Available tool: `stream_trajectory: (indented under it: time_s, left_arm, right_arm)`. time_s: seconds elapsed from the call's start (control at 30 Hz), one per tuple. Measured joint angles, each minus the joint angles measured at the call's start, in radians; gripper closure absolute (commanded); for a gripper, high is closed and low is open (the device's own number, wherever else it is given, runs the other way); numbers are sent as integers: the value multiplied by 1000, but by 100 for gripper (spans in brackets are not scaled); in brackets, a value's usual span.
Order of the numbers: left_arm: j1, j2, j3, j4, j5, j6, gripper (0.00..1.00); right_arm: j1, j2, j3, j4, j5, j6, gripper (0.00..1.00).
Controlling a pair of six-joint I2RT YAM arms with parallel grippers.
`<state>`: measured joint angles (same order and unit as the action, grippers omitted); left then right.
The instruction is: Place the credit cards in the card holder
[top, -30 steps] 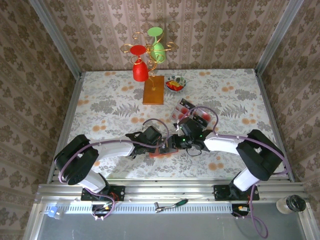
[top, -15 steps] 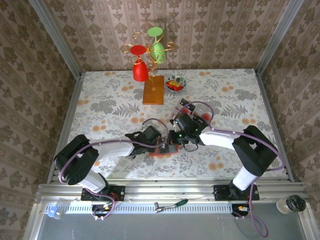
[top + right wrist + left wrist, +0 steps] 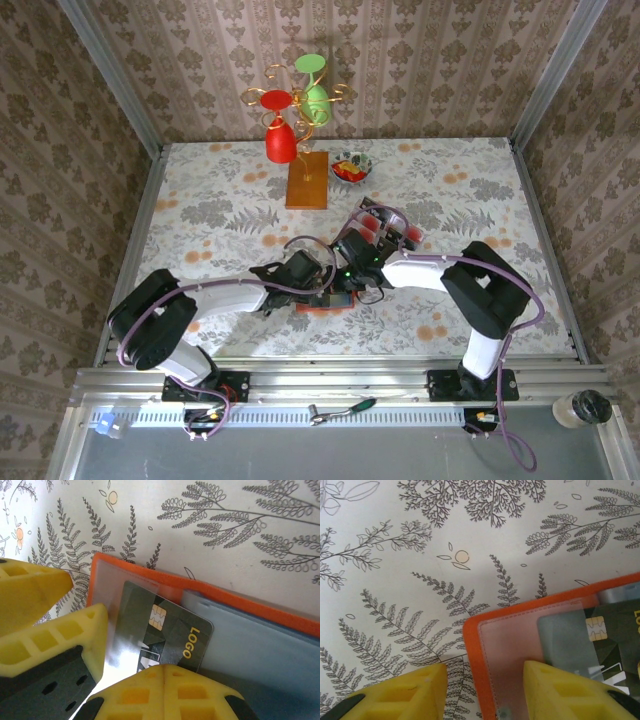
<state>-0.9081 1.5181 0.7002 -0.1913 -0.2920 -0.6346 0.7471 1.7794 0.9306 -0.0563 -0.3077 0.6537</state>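
The orange card holder (image 3: pixel 210 587) lies open and flat on the tablecloth, also showing as the holder (image 3: pixel 325 303) and the holder (image 3: pixel 475 640). A black credit card (image 3: pixel 170 625) with a gold chip and "LOGO" sits partly under its clear pocket; the same card (image 3: pixel 620 640) shows from the other side. My right gripper (image 3: pixel 162 669) is shut, its tips against the card's near edge. My left gripper (image 3: pixel 482 672) is open, one finger on the pocket and the other on the cloth beside the holder's edge. Both grippers, left (image 3: pixel 318 285) and right (image 3: pixel 347 283), meet over the holder.
A clear tray (image 3: pixel 362 212) with red cards (image 3: pixel 405 232) stands just behind the right arm. Farther back are a small bowl (image 3: pixel 350 166) and a wooden-based stand (image 3: pixel 307 180) with red and green glasses. The left gripper's fingers (image 3: pixel 65 635) crowd the holder's left side.
My right gripper has swung left from beside the tray to the holder and its jaws have shut. The left arm and the holder have stayed put.
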Motion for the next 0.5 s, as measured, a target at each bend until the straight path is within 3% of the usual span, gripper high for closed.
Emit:
stream_trajectory:
  time_s: [0.5]
  left_arm:
    - [27,-108,-68,-26,-1,-9,55]
  right_arm:
    - [0,3,0,3,-4,5,95]
